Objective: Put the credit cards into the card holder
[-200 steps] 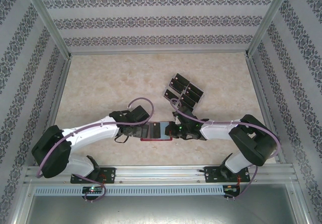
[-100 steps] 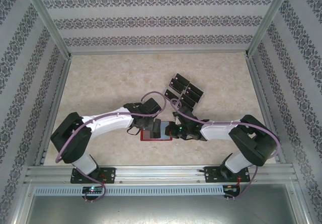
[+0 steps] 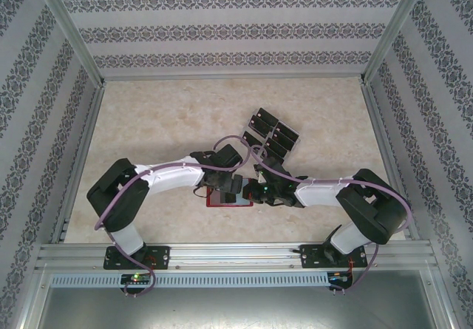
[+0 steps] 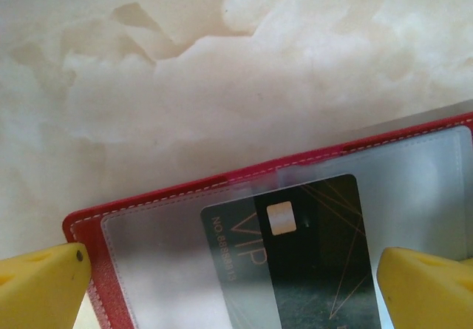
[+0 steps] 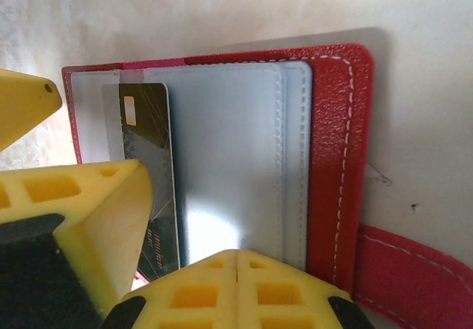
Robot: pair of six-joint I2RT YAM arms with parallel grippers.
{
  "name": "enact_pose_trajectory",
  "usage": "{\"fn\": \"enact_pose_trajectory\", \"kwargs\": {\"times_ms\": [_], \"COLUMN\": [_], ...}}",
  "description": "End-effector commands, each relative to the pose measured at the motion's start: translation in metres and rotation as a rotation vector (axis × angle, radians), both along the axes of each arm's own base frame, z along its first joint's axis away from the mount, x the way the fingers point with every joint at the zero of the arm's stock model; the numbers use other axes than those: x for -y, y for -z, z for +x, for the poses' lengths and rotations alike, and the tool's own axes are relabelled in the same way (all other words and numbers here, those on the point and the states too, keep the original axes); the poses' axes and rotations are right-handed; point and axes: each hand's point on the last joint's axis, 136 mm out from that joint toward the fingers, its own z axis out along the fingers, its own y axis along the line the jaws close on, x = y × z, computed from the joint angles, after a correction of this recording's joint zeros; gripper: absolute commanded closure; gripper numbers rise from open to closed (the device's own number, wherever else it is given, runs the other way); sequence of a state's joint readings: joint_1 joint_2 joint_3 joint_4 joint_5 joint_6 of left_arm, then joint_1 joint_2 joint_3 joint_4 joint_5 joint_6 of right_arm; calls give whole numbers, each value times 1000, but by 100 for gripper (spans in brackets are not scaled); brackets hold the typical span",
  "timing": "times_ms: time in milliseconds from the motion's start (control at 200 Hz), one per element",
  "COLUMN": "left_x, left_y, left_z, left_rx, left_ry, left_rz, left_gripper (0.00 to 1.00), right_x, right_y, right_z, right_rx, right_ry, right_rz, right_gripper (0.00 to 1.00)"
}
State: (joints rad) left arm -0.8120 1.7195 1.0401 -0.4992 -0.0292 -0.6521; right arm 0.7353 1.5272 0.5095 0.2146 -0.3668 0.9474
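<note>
Between patterned walls (image 3: 236, 29), a marbled beige counter (image 3: 162, 114) bears a dark-red leather card holder (image 5: 336, 166). Left jaws gape; right jaws are closed.

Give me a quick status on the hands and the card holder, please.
Left hand open over the card holder; one card in its clear pocket. Right hand shut, tips at holder's inner panel. Other cards beyond; nothing blocking.

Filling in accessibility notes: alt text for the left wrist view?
An open red card holder lies on a pale marbled table, a black VIP credit card at its clear plastic pocket. The left pincer has its yellow fingertips wide apart at the bottom corners, either side of the card.
</note>
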Motion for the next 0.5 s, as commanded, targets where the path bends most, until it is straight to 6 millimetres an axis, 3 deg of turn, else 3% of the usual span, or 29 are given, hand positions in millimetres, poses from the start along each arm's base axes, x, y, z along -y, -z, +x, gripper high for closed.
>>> {"fn": "enact_pose_trajectory", "kwargs": {"times_ms": [0, 180, 495], "left_x": [12, 10, -19], "left_y": [0, 10, 16], "left_z": [5, 2, -12], "left_rx": [12, -12, -25], "left_ry": [-3, -1, -2], "left_rz": [-18, 8, 99], "left_gripper": [0, 0, 0], "right_x": [19, 20, 22], "right_y": [20, 22, 23], "right_z": [-6, -7, -7], "right_rx": [-36, -42, -45], "right_ry": [43, 45, 47], "right_rz": [-85, -90, -106], "right_gripper": [100, 100, 100]}}
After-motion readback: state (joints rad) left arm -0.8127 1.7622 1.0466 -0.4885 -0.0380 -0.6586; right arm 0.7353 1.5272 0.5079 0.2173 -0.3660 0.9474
